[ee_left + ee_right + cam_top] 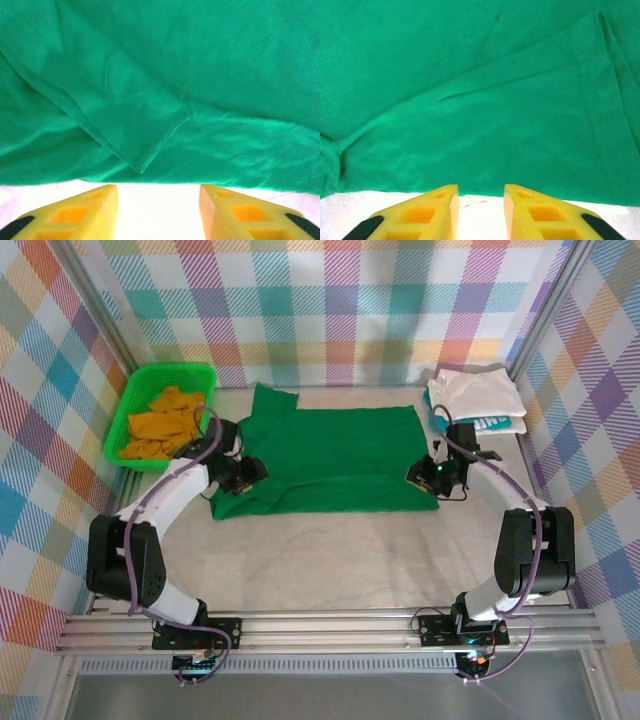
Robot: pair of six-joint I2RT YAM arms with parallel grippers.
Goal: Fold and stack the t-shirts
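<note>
Cloth: dark green t-shirt [330, 460] lay spread flat on table [330, 560], soft matte knit, roughly rectangular, sleeve folded inward at left, shallow creases. Left claw [157, 195]: yellow wedge fingers with hollow cut-outs, stood apart over pale table just short of hem, nothing clamped. Right claw [480, 195]: same wedges, narrower gap, apart, empty. Orange t-shirt [165, 420] lay crumpled in bright green plastic basket [135, 400]. White t-shirt [480, 392] sat folded atop teal t-shirt [497, 425], far right.
</note>
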